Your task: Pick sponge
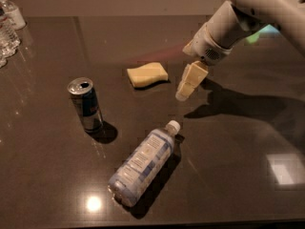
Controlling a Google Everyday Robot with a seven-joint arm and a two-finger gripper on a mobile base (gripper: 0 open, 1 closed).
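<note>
Lying flat on the dark tabletop (228, 185), the pale yellow sponge (147, 74) is seen ungrasped, with the gripper (182, 94) held just beside it. The gripper is open. An upright can (86, 104) and a toppled water bottle (143, 163) are placed nearer the camera.

- Cut off by the top and right edges: robot arm (248, 13), above the gripper (183, 93) hanging just right of the sponge (147, 74).
- Cropped at the left edge: clear bottles (7, 25).
- Too small to read: print on lying bottle (143, 163) and can (86, 104).
</note>
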